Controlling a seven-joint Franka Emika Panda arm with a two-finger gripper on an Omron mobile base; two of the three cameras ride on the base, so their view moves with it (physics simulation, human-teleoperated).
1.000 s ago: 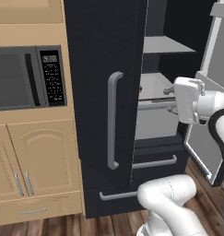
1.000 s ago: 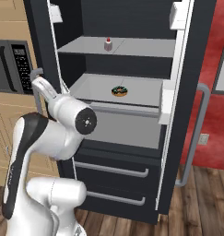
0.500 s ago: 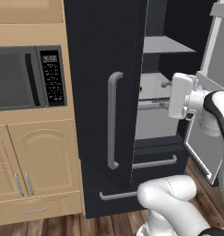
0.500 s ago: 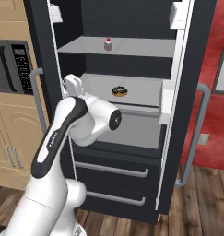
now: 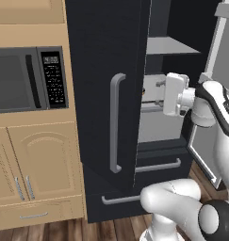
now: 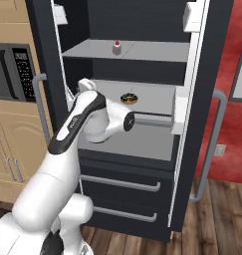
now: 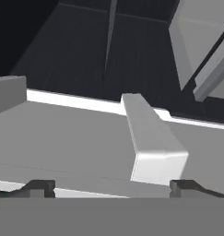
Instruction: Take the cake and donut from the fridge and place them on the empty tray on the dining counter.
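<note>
The tall matte black fridge stands with both doors swung open, baring light grey shelves and two dark drawers with grey bar handles below. On the upper light grey shelf sits the tiny white wedge of cake with its red dot on top, near the shelf's middle. On the middle light grey shelf lies the small tan donut with dark glaze and green sprinkles, just behind the arm's wrist in the right base view. Neither treat is touched.

The white arm bends at the elbow and reaches into the fridge at the level of the middle shelf, its forearm sloping steeply up toward the wrist. The two-finger gripper has its dark tips spread wide, nothing between them, facing the pale grey inner panel of the open left door with a white bin jutting from it. In the left base view the white hand block sits just inside the open compartment, beside the open left door.

Compared with a second ago, the arm has unfolded and pushed forward into the fridge; cake and donut lie where they were.
</note>
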